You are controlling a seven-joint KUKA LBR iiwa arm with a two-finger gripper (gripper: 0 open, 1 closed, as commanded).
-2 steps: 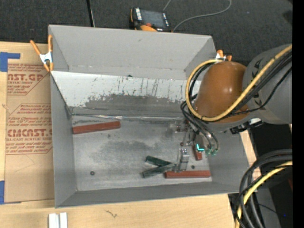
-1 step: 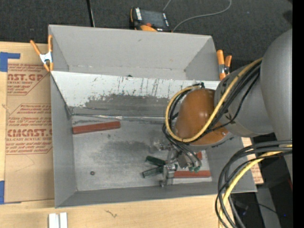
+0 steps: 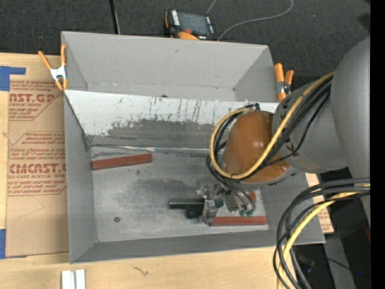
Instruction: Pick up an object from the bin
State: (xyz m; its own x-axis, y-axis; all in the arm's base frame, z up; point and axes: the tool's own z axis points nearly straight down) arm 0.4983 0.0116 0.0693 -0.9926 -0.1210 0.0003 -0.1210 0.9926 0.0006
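Grey arm housing (image 3: 355,119) with its orange cover (image 3: 252,143) and looped cables (image 3: 283,132) sets the gripper (image 3: 224,205) low over the front-right floor of the bin (image 3: 120,215); whether the gripper is apart or together cannot be determined. Just left of it lies a black elongated object (image 3: 183,205), with 1 red-brown bar (image 3: 239,220) just in front and a 2nd bar (image 3: 122,161) well apart at left. Floor metal is scuffed and dark-smeared; the bin stands on a pale wooden table (image 3: 180,273), with dark carpet (image 3: 48,11) behind.

Black elongated object (image 3: 183,205) flat on bin (image 3: 81,179) floor, front right.
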